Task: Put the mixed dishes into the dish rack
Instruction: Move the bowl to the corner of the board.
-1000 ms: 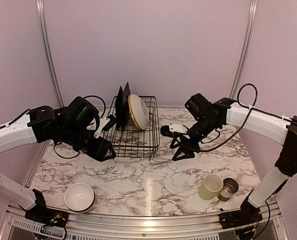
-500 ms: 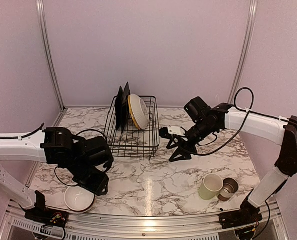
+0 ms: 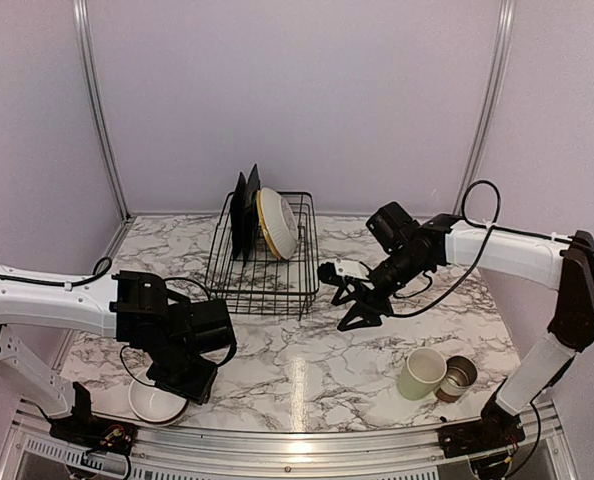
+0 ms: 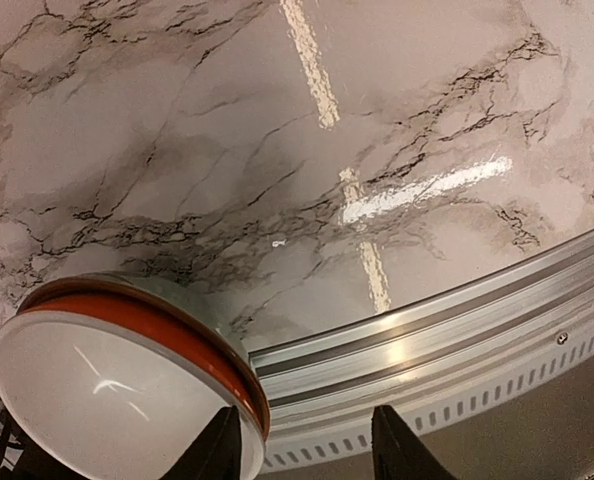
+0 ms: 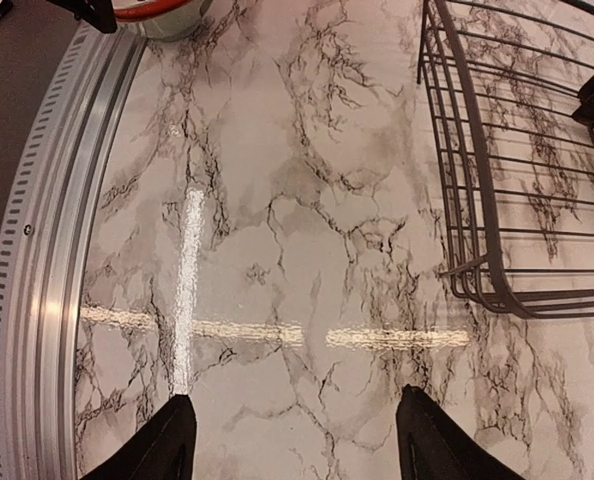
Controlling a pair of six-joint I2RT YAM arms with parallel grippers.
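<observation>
The black wire dish rack [image 3: 277, 270] stands at the back centre and holds black square plates [image 3: 243, 212] and the yellow plate [image 3: 278, 222] upright. Its corner shows in the right wrist view [image 5: 497, 150]. The white bowl [image 3: 149, 404] sits at the front left, partly under my left gripper [image 3: 191, 380]. In the left wrist view the bowl [image 4: 97, 400] shows an orange-red band, and my open left gripper [image 4: 307, 450] has its jaws either side of the bowl's rim. My right gripper [image 3: 352, 303] is open and empty over bare marble [image 5: 297, 440]. The pale green mug [image 3: 421, 373] and the grey-brown cup [image 3: 458, 376] lie at the front right.
The metal rail [image 4: 447, 330] along the table's near edge runs just beyond the bowl. It also shows at the left of the right wrist view [image 5: 37, 300]. Marble tabletop [image 3: 307, 360] lies between the bowl and the mug.
My left arm has swung from beside the rack down to the bowl at the front left. My right gripper has dropped slightly and shifted left by the rack.
</observation>
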